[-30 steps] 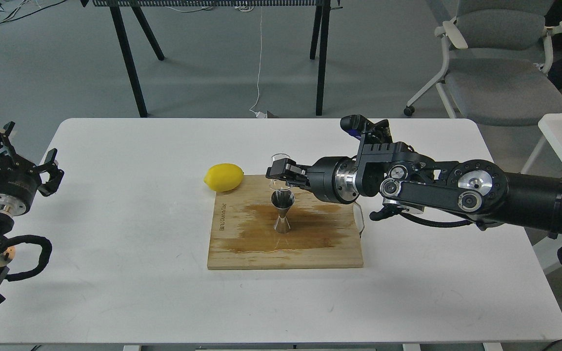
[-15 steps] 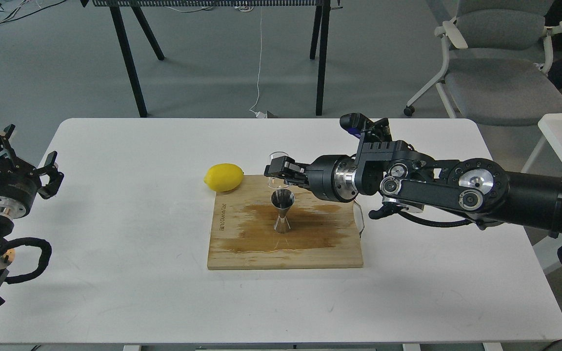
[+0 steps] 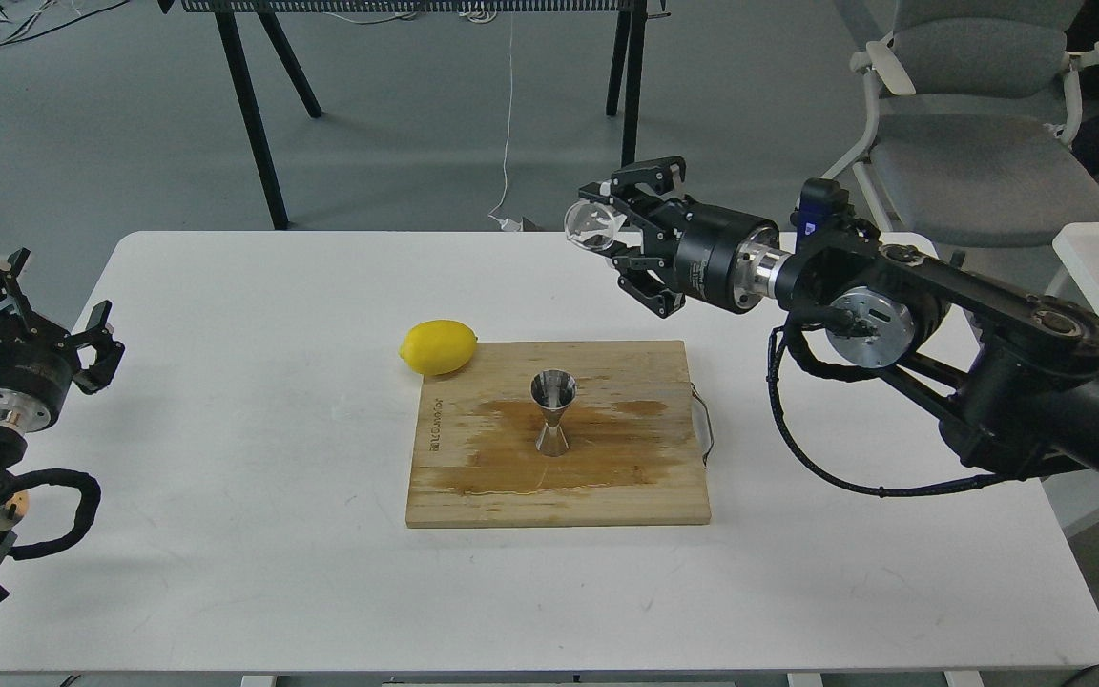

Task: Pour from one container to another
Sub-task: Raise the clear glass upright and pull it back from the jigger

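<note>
The steel jigger (image 3: 553,410) stands upright in the middle of the wooden board (image 3: 473,496), mouth up. The small clear cup (image 3: 590,227) hangs in the air well above and behind the board, over the table's far edge, tipped on its side with its mouth facing left. My right gripper (image 3: 611,224) is shut on the cup, one pad above it and one below. At the table's left edge my left gripper (image 3: 39,310) hovers open, holding nothing.
A yellow lemon (image 3: 437,345) lies at the board's far left corner. A wet brown stain (image 3: 559,458) spreads across the board around the jigger. A grey office chair (image 3: 979,143) stands behind the table (image 3: 225,572) at the right.
My right arm has lifted the clear cup from just above the jigger's mouth up and back to the right, turning its wrist. The left arm has barely shifted.
</note>
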### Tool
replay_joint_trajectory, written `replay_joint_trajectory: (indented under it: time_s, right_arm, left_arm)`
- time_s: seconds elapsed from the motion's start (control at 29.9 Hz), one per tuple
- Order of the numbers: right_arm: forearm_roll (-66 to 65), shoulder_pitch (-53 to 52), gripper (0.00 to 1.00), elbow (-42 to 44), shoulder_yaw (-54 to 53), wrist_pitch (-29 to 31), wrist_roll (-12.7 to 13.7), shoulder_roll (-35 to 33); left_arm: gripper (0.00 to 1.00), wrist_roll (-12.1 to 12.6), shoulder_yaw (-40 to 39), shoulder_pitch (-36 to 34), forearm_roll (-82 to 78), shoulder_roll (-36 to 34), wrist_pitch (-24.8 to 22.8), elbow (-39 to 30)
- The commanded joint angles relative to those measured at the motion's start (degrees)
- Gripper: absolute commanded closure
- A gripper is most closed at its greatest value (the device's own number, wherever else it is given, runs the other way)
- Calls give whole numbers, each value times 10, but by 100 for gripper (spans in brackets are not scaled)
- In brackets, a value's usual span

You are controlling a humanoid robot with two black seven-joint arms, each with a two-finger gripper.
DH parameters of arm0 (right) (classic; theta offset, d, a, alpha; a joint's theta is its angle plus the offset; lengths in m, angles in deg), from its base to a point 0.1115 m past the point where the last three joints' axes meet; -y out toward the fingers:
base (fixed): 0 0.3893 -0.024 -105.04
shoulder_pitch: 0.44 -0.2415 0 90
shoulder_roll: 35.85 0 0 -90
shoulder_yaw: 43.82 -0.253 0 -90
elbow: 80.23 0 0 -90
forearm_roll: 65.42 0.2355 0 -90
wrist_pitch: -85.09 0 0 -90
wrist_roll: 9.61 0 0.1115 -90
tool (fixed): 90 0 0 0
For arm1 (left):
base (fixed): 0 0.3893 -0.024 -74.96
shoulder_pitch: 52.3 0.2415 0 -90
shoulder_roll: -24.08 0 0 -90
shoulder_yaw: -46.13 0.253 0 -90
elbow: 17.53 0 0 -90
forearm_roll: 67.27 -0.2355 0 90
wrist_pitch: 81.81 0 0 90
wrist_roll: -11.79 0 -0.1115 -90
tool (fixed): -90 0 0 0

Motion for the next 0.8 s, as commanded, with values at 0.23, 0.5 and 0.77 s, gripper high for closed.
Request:
replay_joint_trajectory:
  time_s: [0.23, 0.5, 0.77]
  right_arm:
    - [196, 251, 76, -2, -316, 29, -13, 6]
    - [320, 353, 76, 8, -405, 24, -13, 12]
    - [390, 386, 76, 83, -407, 16, -15, 26]
  left_arm:
    - [6, 0, 1, 2, -1, 4, 0, 1]
    - [6, 0, 1, 2, -2, 22, 0, 8]
    - [6, 0, 1, 2, -1, 25, 0, 12]
